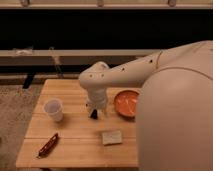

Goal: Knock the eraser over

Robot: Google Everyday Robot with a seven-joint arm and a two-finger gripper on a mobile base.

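Room setting: a light wooden table (pixel 75 145) of planks running left to right stands on speckled beige carpet (pixel 14 117), which shows at its left side. Behind it a pale horizontal ledge (pixel 75 52) crosses the view. Dark, nearly black bands (pixel 100 27) lie above and below the ledge, and a pale strip (pixel 60 4) with round fittings runs along the top edge. Lighting is warm and dim; the end effector (pixel 94 111) hangs over the table's middle.

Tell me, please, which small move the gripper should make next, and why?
Probably a short sideways move: the gripper hangs well above the eraser, which stands upright between the cup and the bowl.
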